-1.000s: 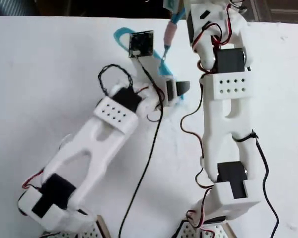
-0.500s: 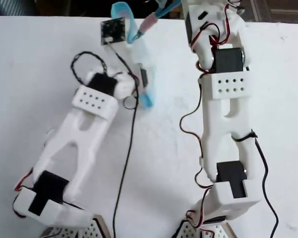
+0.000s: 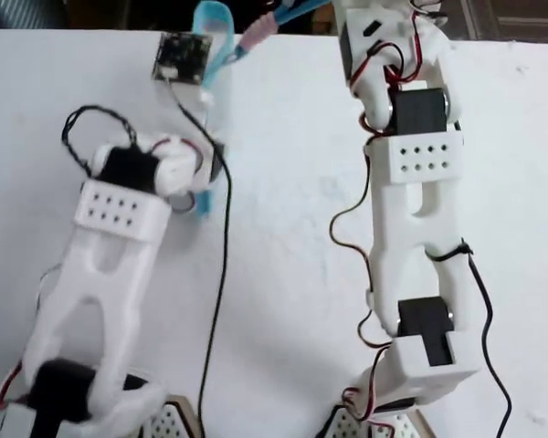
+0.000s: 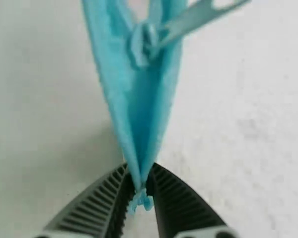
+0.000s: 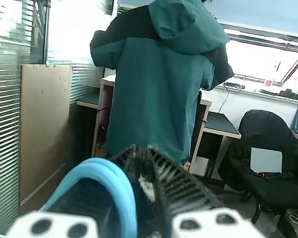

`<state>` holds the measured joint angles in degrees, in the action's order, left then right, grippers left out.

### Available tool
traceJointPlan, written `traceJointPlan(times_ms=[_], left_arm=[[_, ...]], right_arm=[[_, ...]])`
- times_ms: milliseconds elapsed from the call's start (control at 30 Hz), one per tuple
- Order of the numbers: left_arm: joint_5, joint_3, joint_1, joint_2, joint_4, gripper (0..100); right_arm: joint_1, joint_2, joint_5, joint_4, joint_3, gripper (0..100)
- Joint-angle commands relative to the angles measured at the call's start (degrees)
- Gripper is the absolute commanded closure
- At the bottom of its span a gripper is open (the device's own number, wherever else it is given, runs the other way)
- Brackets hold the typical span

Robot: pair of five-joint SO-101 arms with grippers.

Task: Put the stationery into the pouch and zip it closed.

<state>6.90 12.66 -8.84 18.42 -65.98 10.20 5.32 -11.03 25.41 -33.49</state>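
Blue pouch [image 4: 139, 109] stretched taut above white worktop [image 3: 283, 228], near end pinched between closed left fingers [image 4: 102, 206], far end gripped by closed right fingers [image 5: 176, 186]; zip slider [image 4: 141, 42] midway.

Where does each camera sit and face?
High view: fixed overhead, looking down at the table; both arms show.
Left wrist view: on the left arm, looking along the left claw, shut on the blue pouch.
Right wrist view: on the right arm, facing the room past the right claw.
Shared: high and left wrist views show the pouch.
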Motion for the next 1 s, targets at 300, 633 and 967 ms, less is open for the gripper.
traceJointPlan(times_ms=[300,633,967], left_arm=[[-8.18,26.64,0.13,41.45,-3.34,98],[-19.43,37.1,-0.48,55.08,-11.43,98],[-28.04,34.11,5.05,61.14,-17.41,98]], right_arm=[[0.31,-0.4,-0.53,-0.31,-2.46,98.2],[-0.22,1.71,-0.7,-2.24,-3.25,98.2],[-3.91,22.02,-0.7,4.97,-27.96,98.2]])
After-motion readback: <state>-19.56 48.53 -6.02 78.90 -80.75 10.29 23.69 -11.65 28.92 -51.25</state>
